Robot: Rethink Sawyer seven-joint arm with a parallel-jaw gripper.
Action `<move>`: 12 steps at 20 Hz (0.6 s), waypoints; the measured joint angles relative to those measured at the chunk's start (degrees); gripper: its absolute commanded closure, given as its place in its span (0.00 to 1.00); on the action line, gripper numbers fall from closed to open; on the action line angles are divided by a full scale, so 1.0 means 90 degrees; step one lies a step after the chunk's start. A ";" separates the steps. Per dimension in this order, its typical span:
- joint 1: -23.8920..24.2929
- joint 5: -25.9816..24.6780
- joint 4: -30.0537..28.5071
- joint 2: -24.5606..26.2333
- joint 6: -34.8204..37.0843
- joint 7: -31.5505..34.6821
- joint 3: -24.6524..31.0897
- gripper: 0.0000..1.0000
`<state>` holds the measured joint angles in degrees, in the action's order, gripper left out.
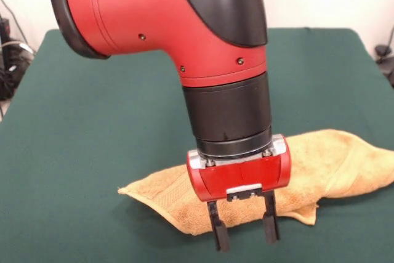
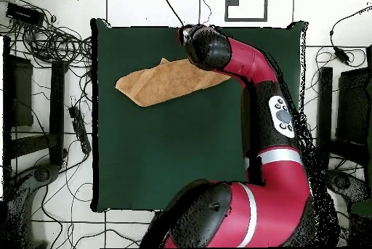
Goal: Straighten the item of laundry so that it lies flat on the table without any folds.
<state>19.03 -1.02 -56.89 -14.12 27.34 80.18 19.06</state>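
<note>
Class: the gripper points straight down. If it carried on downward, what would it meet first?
Probably the towel: the open gripper hangs at its near edge. Depth is unclear, so it may meet the green table instead.

Front view: towel (image 1: 320,164) cut off at right edge, middle hidden behind gripper (image 1: 245,226). Overhead: arm (image 2: 240,61) covers the towel's end and the gripper.
</note>
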 measured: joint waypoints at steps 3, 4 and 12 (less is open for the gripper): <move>0.0073 -0.0005 -0.0083 -0.0003 0.0000 0.0000 0.0107 0.00; 0.0096 -0.0012 -0.0113 -0.0005 0.0000 0.0000 0.0143 0.00; 0.0122 -0.0052 -0.0305 -0.0007 -0.0001 0.0000 0.0243 0.00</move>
<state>20.13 -1.49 -59.64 -14.18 27.33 80.18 21.24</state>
